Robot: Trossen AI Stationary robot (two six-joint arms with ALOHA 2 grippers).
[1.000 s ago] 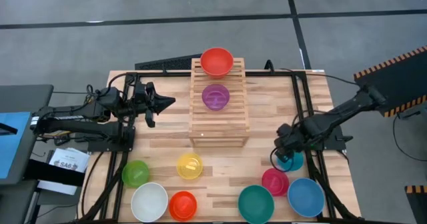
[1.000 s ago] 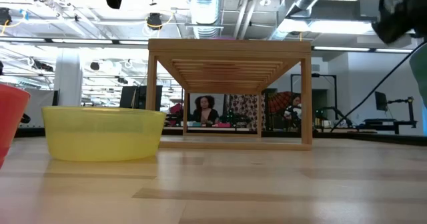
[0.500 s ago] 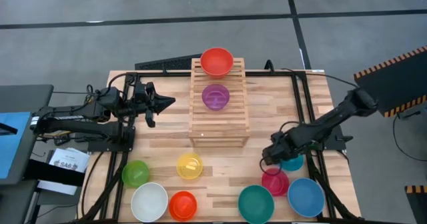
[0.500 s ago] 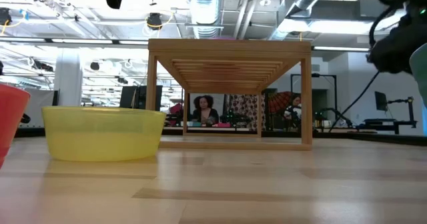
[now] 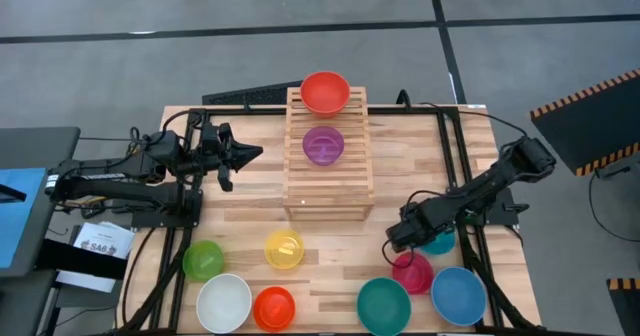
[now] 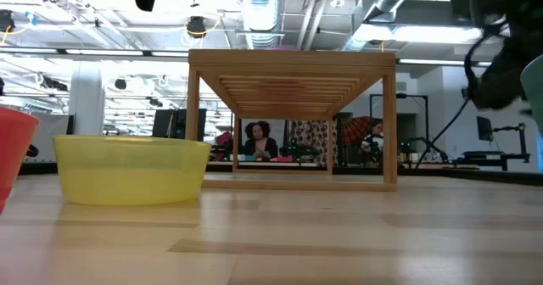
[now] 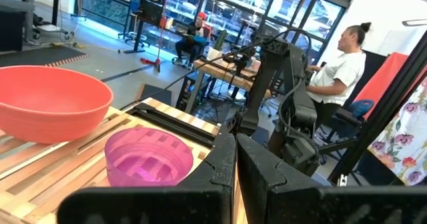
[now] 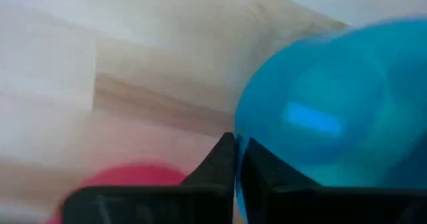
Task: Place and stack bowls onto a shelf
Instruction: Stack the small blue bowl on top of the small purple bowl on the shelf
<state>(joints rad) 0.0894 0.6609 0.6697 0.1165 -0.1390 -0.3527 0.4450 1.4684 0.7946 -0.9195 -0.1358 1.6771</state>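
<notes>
The left gripper (image 5: 255, 154) waits at the shelf's nine o'clock, above the bench (image 5: 240, 201), its fingers (image 7: 220, 171) pressed narrow with nothing between them.

Along the near edge sit a green bowl (image 5: 203, 261), a white bowl (image 5: 224, 303), an orange bowl (image 5: 274, 308) and a yellow bowl (image 5: 284, 249).

The shelf (image 5: 327, 181) stands mid-bench, with a red bowl (image 5: 325, 92) on its far step at twelve o'clock and a purple bowl (image 5: 323, 145) on the step just nearer.

At the shelf's five o'clock lie a large teal bowl (image 5: 384, 306), a magenta bowl (image 5: 413, 274), a small teal bowl (image 5: 438, 243) and a blue bowl (image 5: 459, 296).

The right gripper (image 5: 394, 240) hangs low at the small teal bowl's nine o'clock, just beside the magenta one. Its fingers (image 8: 223, 159) are nearly together, and the small teal bowl's rim lies against one of them; whether they pinch it, I cannot tell.
</notes>
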